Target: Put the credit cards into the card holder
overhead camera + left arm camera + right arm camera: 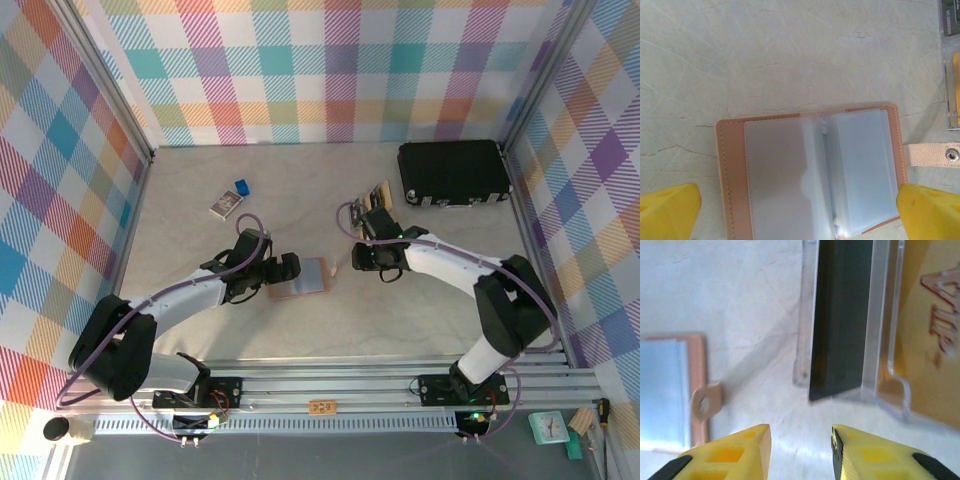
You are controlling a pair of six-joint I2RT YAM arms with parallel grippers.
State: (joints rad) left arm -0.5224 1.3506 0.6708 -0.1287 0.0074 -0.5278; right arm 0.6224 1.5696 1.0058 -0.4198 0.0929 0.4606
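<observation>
The card holder (810, 170) lies open and flat on the table, tan leather with clear sleeves, its clasp tab (935, 154) sticking out to the right. My left gripper (800, 220) is open wide, and its yellow fingers (670, 210) stand on either side of the holder (305, 277). The credit cards stand in a clear rack: a dark card (840, 315) and a gold card (930, 340) just ahead of my right gripper (802, 445). That gripper is open with nothing between its fingers. The rack of cards (375, 197) stands just beyond the right gripper (365, 245).
A large black case (455, 172) lies at the back right. A small printed box (227, 204) and a tiny blue object (241, 186) sit at the back left. Checked walls close in the table on three sides.
</observation>
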